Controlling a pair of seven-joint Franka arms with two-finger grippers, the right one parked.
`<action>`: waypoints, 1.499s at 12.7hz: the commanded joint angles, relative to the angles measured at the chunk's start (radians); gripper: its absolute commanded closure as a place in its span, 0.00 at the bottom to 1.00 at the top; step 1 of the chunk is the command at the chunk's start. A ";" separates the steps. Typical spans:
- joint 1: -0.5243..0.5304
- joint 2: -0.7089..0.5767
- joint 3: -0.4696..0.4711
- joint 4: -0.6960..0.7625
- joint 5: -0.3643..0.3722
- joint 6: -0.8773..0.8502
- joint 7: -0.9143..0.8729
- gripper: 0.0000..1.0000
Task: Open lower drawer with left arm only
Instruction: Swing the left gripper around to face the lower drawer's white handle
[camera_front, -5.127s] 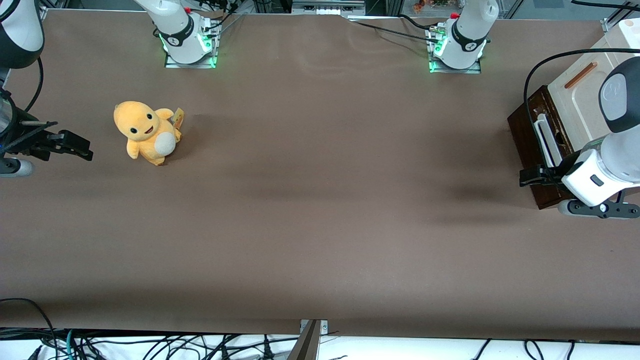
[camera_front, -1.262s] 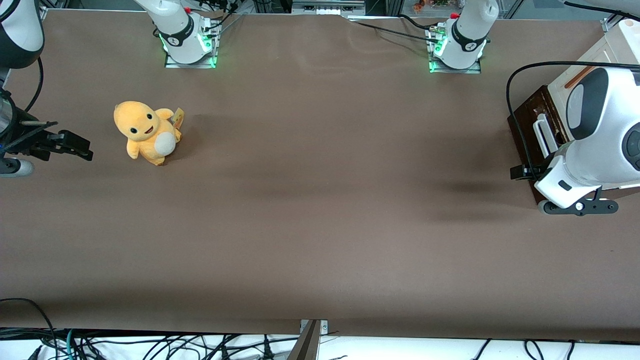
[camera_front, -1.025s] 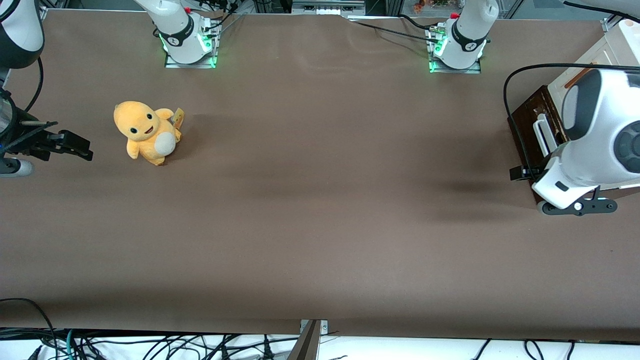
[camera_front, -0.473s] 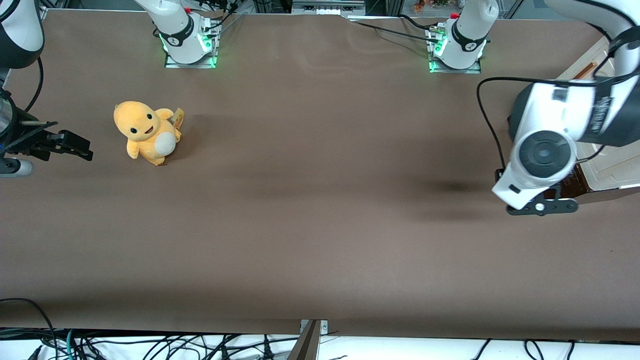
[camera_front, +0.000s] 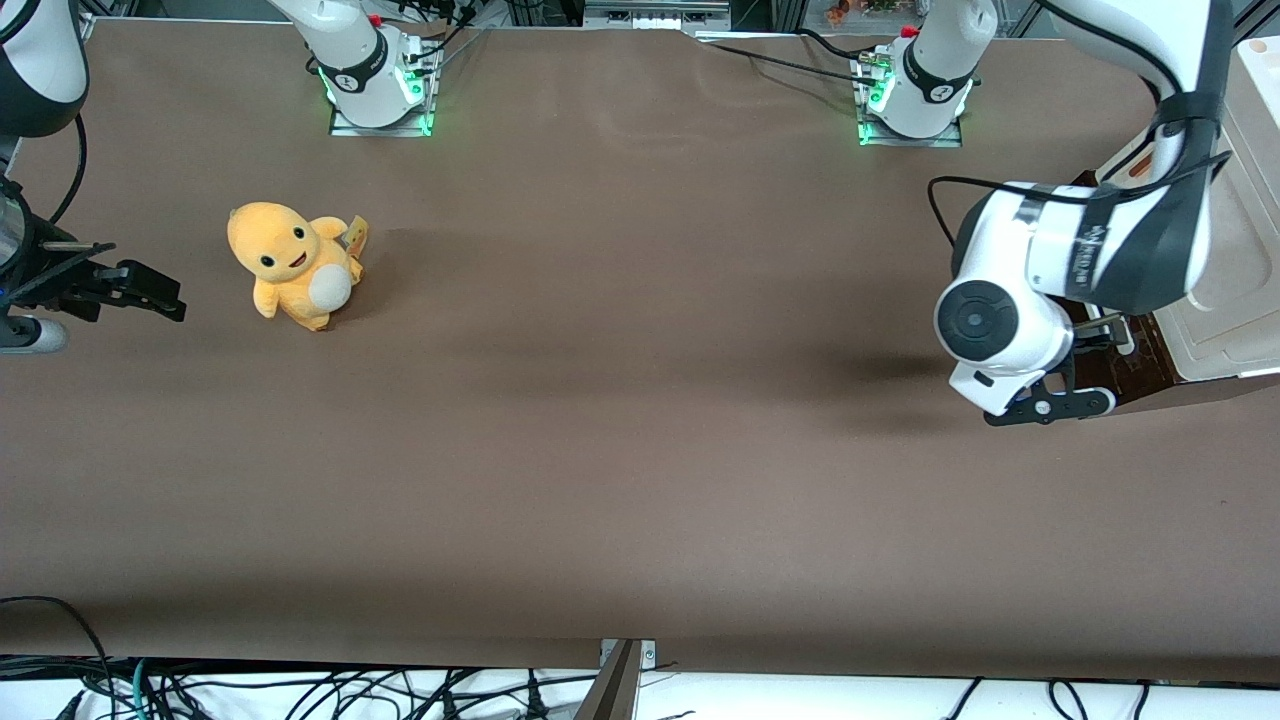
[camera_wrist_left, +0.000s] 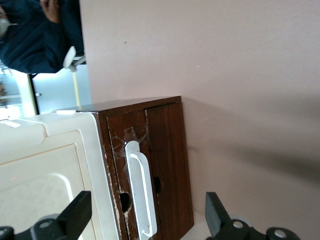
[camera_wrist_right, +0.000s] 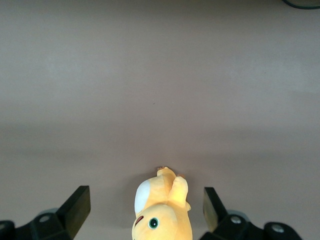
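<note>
Lower drawer (camera_wrist_left: 167, 165) remains closed, while the claw (camera_wrist_left: 145, 220) has swung round to face its handle (camera_wrist_left: 139, 187), fingers spread

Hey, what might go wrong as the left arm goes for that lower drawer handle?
The tool is open, facing the white handle of the lower drawer without touching it. Risks: a finger may catch the cream panel close beside the handle, and pulling may drag the whole cabinet if the drawer sticks.

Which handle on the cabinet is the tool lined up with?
The white bar handle on the dark brown lower drawer, not the small orange-brown one on the cream panel. The left arm's tool is open in front of it, not touching.
</note>
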 joint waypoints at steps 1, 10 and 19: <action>-0.001 -0.004 -0.018 -0.068 0.079 -0.004 -0.099 0.00; -0.008 0.029 -0.021 -0.197 0.196 -0.036 -0.305 0.00; -0.016 0.065 -0.031 -0.321 0.303 -0.064 -0.441 0.00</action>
